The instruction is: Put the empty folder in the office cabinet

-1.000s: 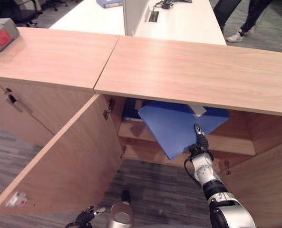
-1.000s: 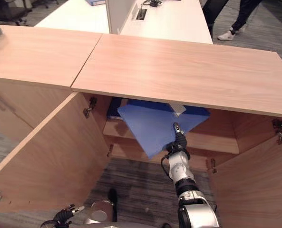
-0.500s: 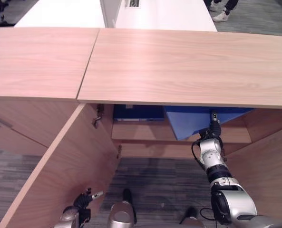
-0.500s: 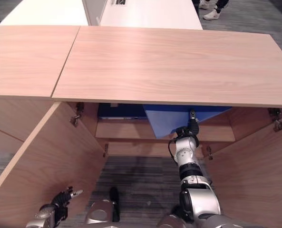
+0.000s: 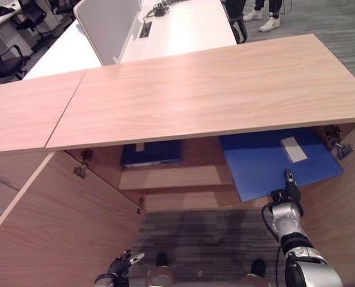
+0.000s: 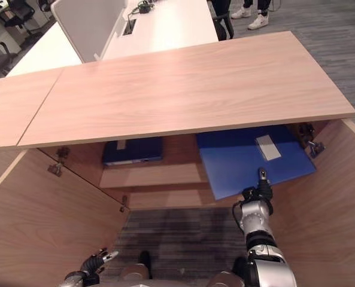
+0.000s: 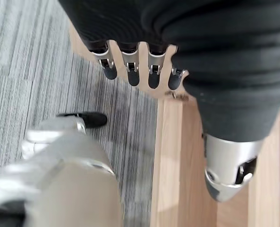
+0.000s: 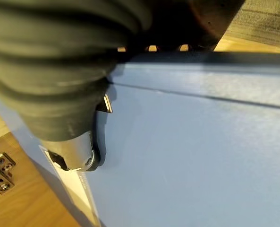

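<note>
Since the blue folder [image 5: 273,162] lies flat, partly on the cabinet shelf [image 5: 171,177], our right hand [image 5: 287,190] pinches its near edge to feed it in; left hand [image 7: 140,66] hangs relaxed, empty.

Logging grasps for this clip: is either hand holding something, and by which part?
The right hand grips the blue folder at its near edge, thumb on top. The left hand hangs low by the open cabinet door, holding nothing.

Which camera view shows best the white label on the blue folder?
The left eye view: the white label lies whole on the blue folder. The right eye view shows it too. The right wrist view shows a pale strip, perhaps the label.
</note>
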Robot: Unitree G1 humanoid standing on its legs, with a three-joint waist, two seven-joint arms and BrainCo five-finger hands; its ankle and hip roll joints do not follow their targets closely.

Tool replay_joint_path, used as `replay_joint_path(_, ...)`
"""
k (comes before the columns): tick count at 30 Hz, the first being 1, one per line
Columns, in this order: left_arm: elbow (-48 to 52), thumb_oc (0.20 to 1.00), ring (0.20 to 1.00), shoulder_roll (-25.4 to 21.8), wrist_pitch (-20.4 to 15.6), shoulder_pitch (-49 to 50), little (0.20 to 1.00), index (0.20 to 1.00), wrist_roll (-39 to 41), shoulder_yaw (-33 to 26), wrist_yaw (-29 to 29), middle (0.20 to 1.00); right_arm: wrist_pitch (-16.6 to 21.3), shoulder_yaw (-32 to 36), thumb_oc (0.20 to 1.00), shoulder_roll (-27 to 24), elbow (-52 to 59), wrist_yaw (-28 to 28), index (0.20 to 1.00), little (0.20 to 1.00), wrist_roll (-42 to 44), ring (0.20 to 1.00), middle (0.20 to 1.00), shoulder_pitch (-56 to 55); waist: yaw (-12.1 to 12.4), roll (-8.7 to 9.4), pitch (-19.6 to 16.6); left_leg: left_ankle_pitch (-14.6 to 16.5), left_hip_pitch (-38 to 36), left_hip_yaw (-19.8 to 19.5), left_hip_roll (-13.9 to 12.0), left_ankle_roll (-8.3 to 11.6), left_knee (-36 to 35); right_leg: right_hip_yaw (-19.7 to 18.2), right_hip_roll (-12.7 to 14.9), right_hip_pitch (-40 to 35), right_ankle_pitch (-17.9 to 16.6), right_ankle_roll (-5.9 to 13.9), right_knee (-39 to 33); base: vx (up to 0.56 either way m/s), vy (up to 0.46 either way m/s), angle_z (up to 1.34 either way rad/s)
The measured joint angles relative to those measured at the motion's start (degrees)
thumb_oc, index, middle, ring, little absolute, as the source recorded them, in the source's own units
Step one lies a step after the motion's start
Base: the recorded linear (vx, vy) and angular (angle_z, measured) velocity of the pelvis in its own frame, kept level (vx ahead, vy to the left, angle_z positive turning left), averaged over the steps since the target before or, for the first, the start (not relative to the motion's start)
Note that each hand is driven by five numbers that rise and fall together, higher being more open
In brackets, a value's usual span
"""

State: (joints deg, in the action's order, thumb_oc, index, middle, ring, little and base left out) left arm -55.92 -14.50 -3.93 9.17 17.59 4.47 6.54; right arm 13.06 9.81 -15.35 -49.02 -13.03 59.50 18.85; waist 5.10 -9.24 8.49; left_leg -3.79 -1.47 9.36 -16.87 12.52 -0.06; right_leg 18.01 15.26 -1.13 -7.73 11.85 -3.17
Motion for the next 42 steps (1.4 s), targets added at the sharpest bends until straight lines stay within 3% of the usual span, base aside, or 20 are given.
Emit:
replay_joint_path(3, 0.53, 1.0, 1.0, 0.28, 0.39, 2.19, 1.0, 1.0, -0.01, 0.65, 0.9, 1.0, -0.25, -1.04, 0.2, -0.42, 0.0, 0.85, 0.2, 0.2, 0.01, 0.2, 0.2, -0.11, 0.29, -1.12, -0.6, -0.58, -0.75, 0.65, -0.57, 0.6, 0.1, 0.18, -1.28, -1.43, -0.81, 0.22, -1.82, 0.07, -0.253, -0.03)
replay_joint_path(8, 0.05, 1.0, 1.0, 1.25, 1.48, 2.69, 1.0, 1.0, -0.11, 1.01, 2.06, 1.0, -2.4, -1.03, 0.2, -0.89, 0.53, 2.0, 0.2, 0.2, 0.02, 0.2, 0.2, -2.39, -0.04, -1.48, -0.53, -2.5, 4.07, 4.24, -2.82, -0.11, 10.68, 3.95, -2.56, -4.73, 1.27, -1.56, -1.4, 0.05, -0.187, 0.3)
replay_joint_path(11, -0.18, 1.0, 1.0, 1.05, 1.95, 3.3, 1.0, 1.0, -0.59, 2.26, 2.86, 1.0, -2.52, -1.78, 0.2, -1.28, 2.06, 2.26, 0.2, 0.2, -0.02, 0.2, 0.2, -3.41, 0.0, -0.6, -0.5, -4.39, 7.09, 6.07, -2.71, -0.78, 13.8, 4.16, -1.56, -4.48, 2.02, -1.25, -2.3, 0.08, -0.047, 0.11)
replay_joint_path(12, -0.2, 1.0, 1.0, 1.47, 2.22, 4.15, 1.0, 1.0, -0.63, 2.52, 3.12, 1.0, -2.5, -2.11, 0.2, -2.27, 2.28, 2.38, 0.2, 0.2, -0.02, 0.2, 0.2, -3.39, 0.09, -1.58, -1.04, -1.92, 7.15, 5.65, -1.93, -1.11, 11.13, 4.24, -1.8, -3.87, 1.94, -1.22, -2.12, 0.26, 0.034, 0.04)
replay_joint_path(13, -0.63, 1.0, 1.0, 2.03, 2.2, 3.91, 1.0, 1.0, -0.71, 2.67, 2.88, 1.0, -2.37, -1.24, 0.2, -3.72, 2.11, 2.27, 0.2, 0.2, 0.01, 0.2, 0.2, -3.28, 1.54, -3.86, -1.37, 2.11, 7.14, 2.53, -1.43, -1.72, 7.43, 2.66, -1.72, 1.54, 3.81, -2.26, 8.56, 0.28, 0.052, 0.26)
replay_joint_path(14, -0.26, 1.0, 1.0, 0.35, 1.93, 4.08, 1.0, 1.0, -0.75, 3.07, 3.08, 1.0, -2.26, -0.76, 0.2, -2.39, 1.61, 2.06, 0.2, 0.2, -0.01, 0.2, 0.2, -3.43, 1.49, -0.52, -0.83, 2.22, 7.56, 0.17, 1.39, -1.38, 7.78, 1.52, 0.42, 4.65, 7.06, -2.29, 12.23, 0.23, 0.047, 0.28)
replay_joint_path(15, -1.13, 1.0, 1.0, 0.4, 1.71, 2.96, 1.0, 1.0, -1.07, 3.6, 3.01, 1.0, -2.24, -0.75, 0.2, -1.87, 1.48, 1.96, 0.2, 0.2, -0.01, 0.2, 0.2, -3.31, 2.13, 0.58, -0.9, 4.07, 9.17, -3.69, 3.82, -1.52, 8.66, 1.3, 1.13, 5.12, 6.9, -2.3, 11.12, 0.11, 0.014, 0.12)
replay_joint_path(16, -1.93, 1.0, 1.0, 0.45, 2.02, 2.65, 1.0, 1.0, -1.19, 4.22, 3.09, 1.0, -2.27, -0.8, 0.2, -2.26, 1.57, 2.02, 0.2, 0.2, -0.03, 0.2, 0.2, -2.65, 2.81, 0.41, -1.06, 4.71, 9.07, -5.38, 5.64, -1.64, 7.44, 0.71, 1.15, 4.72, 5.51, -1.9, 8.02, 0.13, 0.023, -0.44)
replay_joint_path(17, -2.08, 1.0, 1.0, 0.99, 2.4, 2.89, 1.0, 1.0, -1.23, 4.45, 3.06, 1.0, -2.33, -0.85, 0.2, -2.44, 1.74, 2.55, 0.2, 0.2, -0.09, 0.2, 0.2, -2.15, 4.81, -0.84, -1.05, 2.94, 8.07, -4.72, 4.47, -3.19, 4.51, 0.56, -0.64, 3.95, 5.05, -1.6, 6.83, 0.28, 0.102, -0.3)
replay_joint_path(18, -1.1, 1.0, 1.0, 0.1, 2.03, 2.86, 1.0, 1.0, -1.2, 4.44, 2.73, 1.0, -2.32, -0.59, 0.2, -1.81, 1.62, 2.64, 0.2, 0.2, 0.05, 0.2, 0.2, -1.83, 5.57, -0.18, -0.3, 2.4, 9.02, -3.72, 3.8, -2.89, 5.02, 0.18, -0.7, 5.59, 12.2, -2.37, 19.83, 0.32, 0.131, -0.12)
replay_joint_path(19, 0.1, 1.0, 1.0, -1.48, 1.7, 2.45, 1.0, 1.0, -1.21, 4.47, 2.76, 1.0, -2.44, -0.64, 0.2, -0.96, 1.61, 2.54, 0.2, 0.2, -0.01, 0.2, 0.2, -1.38, 5.8, 2.36, 0.9, 1.68, 8.6, -3.38, 5.14, -2.36, 5.5, 0.11, 0.13, 4.24, 16.84, -2.78, 20.77, 0.36, 0.162, 0.2)
replay_joint_path(20, -1.47, 1.0, 1.0, -0.95, 2.11, 1.92, 1.0, 1.0, -1.36, 4.38, 2.69, 1.0, -2.59, -0.63, 0.2, -0.52, 1.52, 2.68, 0.2, 0.2, -0.17, 0.2, 0.2, -0.95, 6.06, 1.68, 1.41, -0.32, 8.1, -3.36, 4.3, -3.1, 6.67, 0.02, -1.03, 0.52, 15.55, -3.09, 15.96, 0.28, 0.124, -0.05)
replay_joint_path(24, -2.54, 1.0, 1.0, -0.93, 2.17, 3.07, 1.0, 1.0, -3.07, 4.44, 2.56, 1.0, -2.39, -0.73, 0.2, 0.71, 1.77, 2.87, 0.2, 0.2, -0.17, 0.2, 0.2, -1.04, 5.74, 3.14, 1.19, 0.38, 4.68, -1.54, 5.94, -3.6, 3.56, 0.14, -1.02, -5.77, 10.25, -1.3, 5.78, 0.15, 0.104, -0.14)
replay_joint_path(25, -2.01, 1.0, 1.0, -1.99, 2.01, 1.23, 1.0, 1.0, -3.26, 4.43, 2.25, 1.0, -2.4, -0.97, 0.2, 1.31, 1.77, 2.9, 0.2, 0.2, -0.39, 0.2, 0.2, -0.25, 5.28, 5.37, 1.84, 0.65, 4.78, -0.46, 7.45, -4.52, 4.36, -0.1, -0.07, -5.69, 9.12, -0.89, 4.67, 0.15, 0.162, -0.09)
replay_joint_path(29, 1.82, 1.0, 1.0, -5.06, 1.67, -1.81, 1.0, 1.0, -3.24, 4.34, 1.85, 1.0, -2.54, -2.55, 0.2, 4.0, 1.75, 2.97, 0.2, 0.2, -0.44, 0.2, 0.2, 0.94, 4.64, 8.94, 2.54, 2.12, 5.18, 1.78, 7.89, -5.71, 5.68, -2.09, 1.32, -1.33, 7.99, -1.36, 9.57, 0.07, 0.136, -0.28)
replay_joint_path(31, 4.07, 1.0, 1.0, -5.98, 1.64, -3.19, 1.0, 1.0, -2.77, 4.3, 1.74, 1.0, -2.56, -3.52, 0.2, 5.57, 1.63, 3.03, 0.2, 0.2, -0.47, 0.2, 0.2, 2.64, 3.52, 8.35, 3.45, 3.01, 5.05, 3.77, 7.11, -6.88, 7.03, -3.12, 2.33, 5.02, 5.69, -1.44, 19.71, 0.04, 0.124, -0.48)
replay_joint_path(33, 5.98, 1.0, 1.0, -6.43, 1.08, -3.25, 1.0, 1.0, -2.12, 4.25, 1.52, 1.0, -2.8, -3.71, 0.2, 6.07, 1.61, 3.28, 0.2, 0.2, -0.45, 0.2, 0.2, 2.78, 3.04, 6.75, 3.87, 3.2, 4.0, 5.08, 5.81, -7.37, 6.52, -3.27, 2.08, 7.18, 2.3, 0.01, 22.91, 0.13, 0.047, -0.46)
replay_joint_path(35, 7.29, 1.0, 1.0, -7.06, 0.85, -3.13, 1.0, 1.0, -1.42, 3.12, 1.28, 1.0, -3.51, -3.86, 0.2, 6.73, 1.53, 3.25, 0.2, 0.2, -0.47, 0.2, 0.2, 2.88, 3.61, 6.59, 4.11, 3.46, 2.24, 6.52, 6.36, -8.25, 4.41, -3.01, 2.2, 8.02, 2.83, 0.19, 23.46, 0.15, -0.029, -0.41)
replay_joint_path(40, 4.88, 1.0, 1.0, -8.31, 1.2, -2.35, 1.0, 1.0, -0.61, 2.55, 1.32, 1.0, -3.7, -4.7, 0.2, 6.85, 1.66, 3.57, 0.2, 0.2, -0.43, 0.2, 0.2, 2.29, 2.61, 8.09, 3.54, -0.64, 1.24, 4.84, 9.29, -6.59, -2.14, -2.95, 2.83, 1.4, 3.93, 0.43, 1.24, 0.2, -0.116, 0.13)
replay_joint_path(42, 4.0, 1.0, 1.0, -6.91, 1.35, -1.55, 1.0, 1.0, -0.72, 2.55, 1.33, 1.0, -3.71, -4.58, 0.2, 5.88, 1.64, 3.52, 0.2, 0.2, -0.43, 0.2, 0.2, 1.31, 1.31, 6.31, 3.24, -2.45, 0.28, 2.06, 9.15, -5.47, -5.07, -2.02, 0.88, -0.74, 1.13, 0.03, -0.69, 0.15, -0.04, 0.46)
